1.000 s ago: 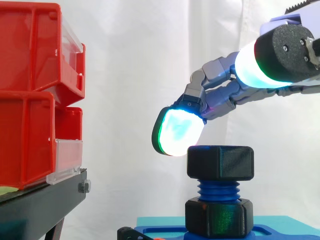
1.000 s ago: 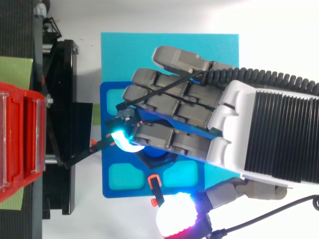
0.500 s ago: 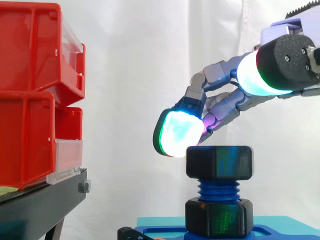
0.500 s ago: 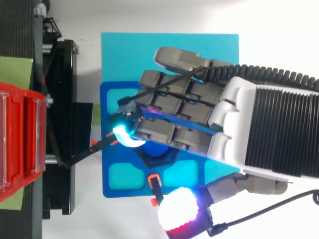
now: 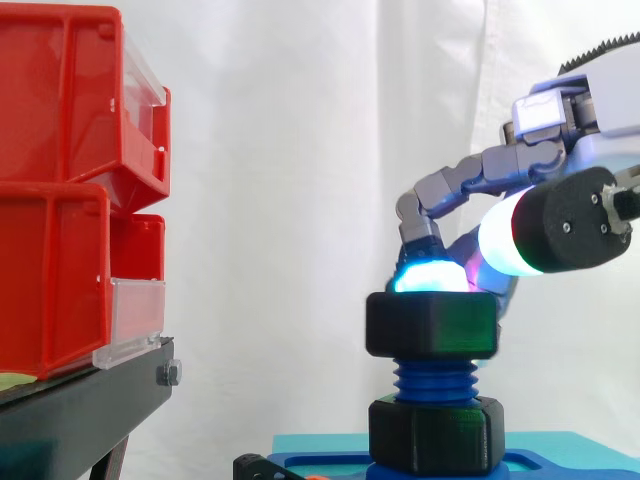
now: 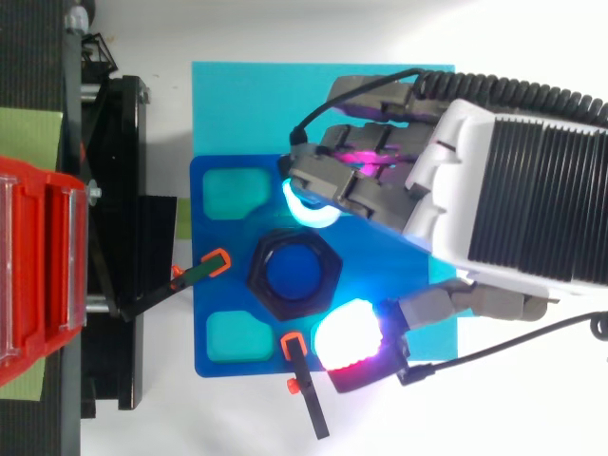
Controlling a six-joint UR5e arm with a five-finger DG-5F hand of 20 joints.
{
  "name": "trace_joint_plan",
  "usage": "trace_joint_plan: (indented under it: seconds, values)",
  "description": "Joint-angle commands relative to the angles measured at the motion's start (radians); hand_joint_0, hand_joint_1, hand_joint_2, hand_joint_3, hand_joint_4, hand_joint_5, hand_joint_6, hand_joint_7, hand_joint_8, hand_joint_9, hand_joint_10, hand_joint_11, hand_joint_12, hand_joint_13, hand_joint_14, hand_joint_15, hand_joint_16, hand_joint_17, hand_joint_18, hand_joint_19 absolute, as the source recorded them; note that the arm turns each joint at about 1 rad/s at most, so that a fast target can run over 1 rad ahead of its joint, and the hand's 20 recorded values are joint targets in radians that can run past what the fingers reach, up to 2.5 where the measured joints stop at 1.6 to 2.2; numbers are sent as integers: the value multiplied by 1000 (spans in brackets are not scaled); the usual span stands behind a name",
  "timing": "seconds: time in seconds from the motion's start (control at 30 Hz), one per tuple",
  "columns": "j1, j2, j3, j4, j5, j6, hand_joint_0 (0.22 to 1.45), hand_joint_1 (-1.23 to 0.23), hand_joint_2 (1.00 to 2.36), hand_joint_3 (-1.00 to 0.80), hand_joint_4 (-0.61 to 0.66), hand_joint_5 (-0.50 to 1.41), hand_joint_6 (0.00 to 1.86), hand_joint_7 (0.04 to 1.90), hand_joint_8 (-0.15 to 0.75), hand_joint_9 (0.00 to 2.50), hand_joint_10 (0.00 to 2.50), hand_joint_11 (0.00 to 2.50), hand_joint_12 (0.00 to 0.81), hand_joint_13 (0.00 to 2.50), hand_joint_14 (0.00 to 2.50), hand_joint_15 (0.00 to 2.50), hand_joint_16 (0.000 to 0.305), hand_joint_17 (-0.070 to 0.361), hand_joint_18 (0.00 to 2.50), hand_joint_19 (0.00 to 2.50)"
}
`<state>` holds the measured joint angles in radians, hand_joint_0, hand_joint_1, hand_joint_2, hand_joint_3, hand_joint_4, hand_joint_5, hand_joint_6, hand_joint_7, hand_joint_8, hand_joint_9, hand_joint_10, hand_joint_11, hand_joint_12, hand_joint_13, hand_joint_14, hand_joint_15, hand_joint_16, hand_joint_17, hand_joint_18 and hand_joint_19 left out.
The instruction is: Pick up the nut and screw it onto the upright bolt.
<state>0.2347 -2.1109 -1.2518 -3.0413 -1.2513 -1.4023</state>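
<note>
The black hexagonal nut [image 5: 432, 325] sits on top of the upright blue bolt [image 5: 435, 378], with thread showing below it. In the top view the nut [image 6: 261, 285] rings the bolt's blue end [image 6: 293, 273]. My hand [image 6: 494, 180] reaches in from the right with its fingers curled down. A cyan fingertip [image 6: 309, 204] bears on the nut's far rim, where its glow [image 5: 432, 278] meets the top. The thumb pad [image 6: 347, 332] stands at the nut's near right corner, slightly above it in the side view.
A second black nut [image 5: 435, 435] sits at the bolt's foot on the blue plate [image 6: 228, 351], which lies on a cyan mat [image 6: 237, 104]. Two orange-tipped black levers [image 6: 204, 269] [image 6: 304, 389] flank the plate. Red bins [image 5: 70, 190] on a black stand [image 5: 90, 400] fill the left.
The hand drew back to the right, uncovering the nut from above. Its fingers curled to the nut's far side, the thumb came in, and the nut shifted slightly left.
</note>
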Motion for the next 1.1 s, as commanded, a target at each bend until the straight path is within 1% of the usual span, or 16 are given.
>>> trace_joint_plan:
  seconds: [0.0, 0.1, 0.17, 0.2, 0.27, 0.3, 0.37, 0.4, 0.5, 0.57, 0.6, 0.63, 0.8, 0.83, 0.9, 1.07]
  values:
    - [-9, 0, 0, -13, -7, -3, 541, -341, 1000, -500, 165, 10, 565, 1409, 291, 1184, 0, 0, 218, 922, 0, 0, 19, 44, 626, 26]
    - [-14, 0, 0, -13, -14, -6, 542, -340, 1000, -500, 148, 15, 596, 1367, 296, 1246, 1, 0, 208, 959, 0, 0, 18, 41, 673, 43]
    - [-15, 0, 0, -13, -17, -7, 543, -340, 1000, -500, 161, 17, 588, 1383, 299, 1260, 0, 0, 211, 968, 1, 0, 18, 41, 679, 46]
    - [-15, 0, 0, -13, -19, -7, 540, -335, 1000, -500, 178, 21, 524, 1486, 295, 1255, 0, 0, 213, 966, 1, 0, 18, 41, 679, 53]
    - [-17, 0, 0, -13, -20, -7, 531, -323, 1000, -500, 228, 0, 503, 1379, 288, 1187, 0, 0, 222, 929, 0, 0, 20, 44, 666, 50]
    - [-18, 0, 0, -13, -22, -7, 524, -314, 1000, -500, 247, -19, 504, 1269, 285, 1138, 0, 0, 229, 898, 0, 0, 21, 47, 635, 55]
    - [-20, 0, 5, -13, -28, -7, 516, -308, 1000, -500, 264, -42, 504, 1167, 283, 1082, 0, 0, 235, 868, 0, 0, 22, 50, 610, 51]
    - [-20, 0, 6, -13, -30, -7, 508, -302, 1000, -500, 282, -65, 504, 1067, 281, 1031, 0, 0, 242, 838, 0, 0, 23, 52, 575, 38]
    - [-23, 0, 19, -13, -36, -10, 499, -293, 1000, -500, 276, -93, 504, 953, 266, 971, 0, 0, 251, 808, 0, 0, 26, 58, 538, 44]
    - [-26, 0, 38, -17, -34, -21, 494, -291, 1000, -500, 243, -110, 503, 873, 261, 937, 0, 0, 254, 767, 0, 0, 27, 60, 514, 38]
    - [-26, 0, 38, -17, -34, -21, 491, -287, 1000, -500, 228, -117, 503, 843, 261, 911, 0, 0, 258, 755, 0, 0, 28, 62, 496, 37]
    - [-28, 0, 72, -36, -34, -43, 490, -287, 1000, -500, 226, -119, 503, 833, 256, 893, 0, 0, 258, 752, 0, 0, 28, 62, 494, 36]
    - [-28, 0, 103, -40, -31, -69, 483, -281, 1000, -500, 203, -138, 502, 748, 249, 832, 0, 0, 267, 701, 0, 0, 29, 66, 444, 25]
    - [-23, 0, 103, -36, -28, -75, 483, -280, 1000, -500, 198, -139, 502, 742, 248, 820, 0, 0, 269, 701, 0, 0, 30, 67, 432, 21]
    - [-20, 0, 103, -25, -25, -76, 480, -276, 1000, -500, 183, -146, 502, 715, 242, 791, 0, 0, 273, 674, 0, 0, 30, 67, 404, 12]
    - [-5, -1, 101, 22, -3, -84, 477, -269, 1000, -500, 171, -153, 502, 685, 238, 739, 0, 0, 278, 641, 0, 0, 31, 69, 360, 0]
